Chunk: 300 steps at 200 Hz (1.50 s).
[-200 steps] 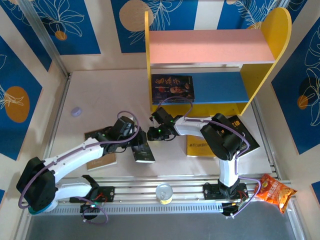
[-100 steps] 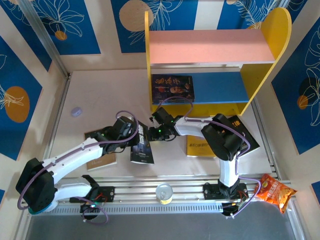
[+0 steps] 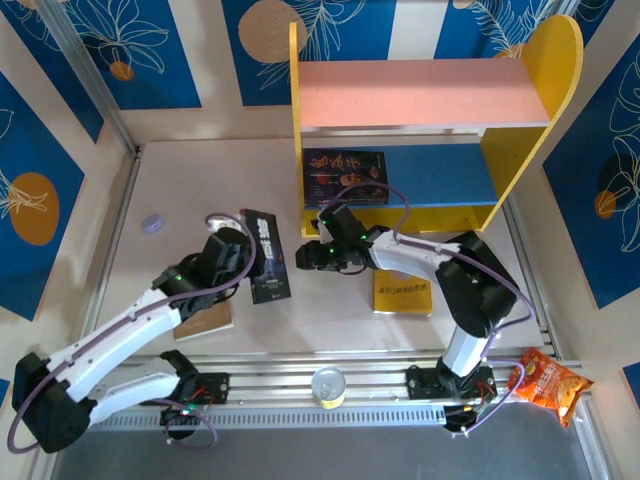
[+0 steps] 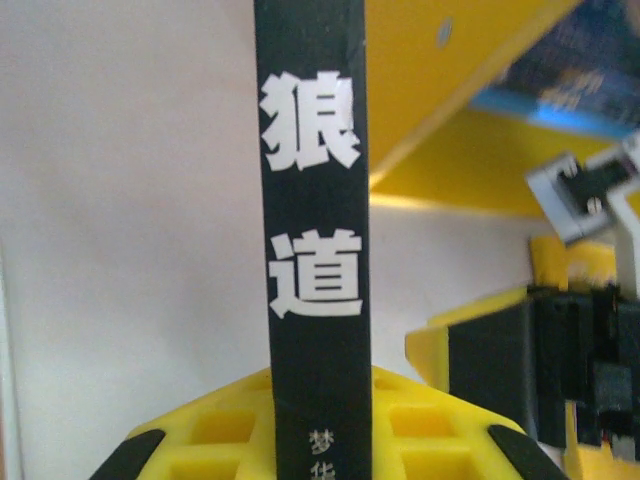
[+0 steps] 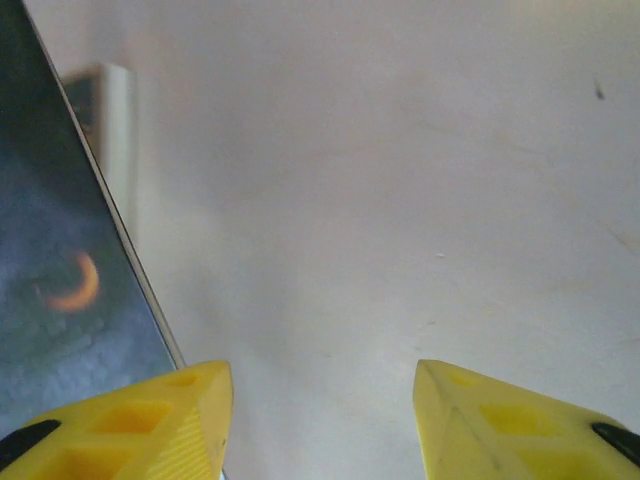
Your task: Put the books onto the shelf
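My left gripper (image 3: pixel 250 265) is shut on a black book (image 3: pixel 268 245), held on edge above the table left of the shelf (image 3: pixel 420 92). In the left wrist view its spine (image 4: pixel 312 250) with white Chinese characters stands clamped between my yellow fingers (image 4: pixel 210 425). My right gripper (image 3: pixel 303 257) is open just right of that book, with bare table between its fingers (image 5: pixel 480 430); the book's dark cover (image 5: pixel 50 280) shows at that view's left. A dark portrait book (image 3: pixel 345 177) lies on the shelf's blue lower board. A yellow book (image 3: pixel 403 293) and a tan book (image 3: pixel 205 318) lie on the table.
The shelf's yellow side panel (image 4: pixel 450 100) is close ahead of the held book. An orange snack bag (image 3: pixel 545 385) lies at the front right, a can (image 3: pixel 327 385) on the front rail, and a small pale disc (image 3: pixel 152 223) at the left.
My left gripper shut on the black book and carried it back and left, now standing on edge. My right gripper opened, let the book go and shifted slightly back.
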Motion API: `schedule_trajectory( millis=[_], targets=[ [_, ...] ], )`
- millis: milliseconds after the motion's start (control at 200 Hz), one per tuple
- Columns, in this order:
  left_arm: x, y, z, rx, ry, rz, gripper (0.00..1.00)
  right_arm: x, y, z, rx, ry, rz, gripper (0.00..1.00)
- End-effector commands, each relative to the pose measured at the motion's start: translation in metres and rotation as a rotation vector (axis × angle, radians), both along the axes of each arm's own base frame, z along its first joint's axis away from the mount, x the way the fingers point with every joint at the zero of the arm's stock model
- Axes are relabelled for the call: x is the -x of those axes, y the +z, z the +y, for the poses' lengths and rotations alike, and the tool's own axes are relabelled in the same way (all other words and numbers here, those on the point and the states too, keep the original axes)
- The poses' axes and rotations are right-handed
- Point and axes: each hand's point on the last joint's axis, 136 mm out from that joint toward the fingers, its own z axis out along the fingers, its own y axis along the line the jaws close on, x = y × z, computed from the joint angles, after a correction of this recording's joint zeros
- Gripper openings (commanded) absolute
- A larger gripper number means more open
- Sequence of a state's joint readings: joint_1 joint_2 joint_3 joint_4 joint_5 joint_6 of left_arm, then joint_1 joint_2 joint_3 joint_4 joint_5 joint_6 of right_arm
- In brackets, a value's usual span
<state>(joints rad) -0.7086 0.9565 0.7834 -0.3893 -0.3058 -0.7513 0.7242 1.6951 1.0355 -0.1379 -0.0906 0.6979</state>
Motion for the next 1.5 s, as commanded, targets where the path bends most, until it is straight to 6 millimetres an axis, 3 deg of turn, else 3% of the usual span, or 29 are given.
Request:
schedule_trajectory(
  millis=[0, 195, 450, 680, 825, 1246, 1496],
  targets=[
    [-0.014, 0.067, 0.027, 0.08, 0.161, -0.211, 0.0, -0.002, 0.03, 0.008, -0.167, -0.084, 0.006, 0.53],
    [-0.013, 0.104, 0.053, 0.215, 0.298, -0.385, 0.0, -0.003, 0.058, 0.029, -0.452, -0.216, 0.017, 0.59],
    [-0.016, 0.136, 0.068, 0.322, 0.399, -0.53, 0.0, 0.005, 0.102, 0.056, -0.639, -0.235, -0.037, 0.69],
    [-0.019, 0.135, 0.07, 0.41, 0.445, -0.568, 0.0, 0.005, 0.127, 0.045, -0.712, -0.289, -0.094, 0.76],
    [-0.023, 0.136, 0.064, 0.464, 0.436, -0.57, 0.0, 0.008, 0.136, 0.048, -0.738, -0.284, -0.094, 0.77],
    [-0.024, 0.122, 0.052, 0.655, 0.41, -0.583, 0.0, -0.004, 0.135, 0.073, -0.844, -0.294, 0.002, 0.77],
    [-0.024, 0.12, 0.046, 0.689, 0.393, -0.583, 0.0, -0.006, 0.13, 0.086, -0.897, -0.312, 0.067, 0.71]
  ],
)
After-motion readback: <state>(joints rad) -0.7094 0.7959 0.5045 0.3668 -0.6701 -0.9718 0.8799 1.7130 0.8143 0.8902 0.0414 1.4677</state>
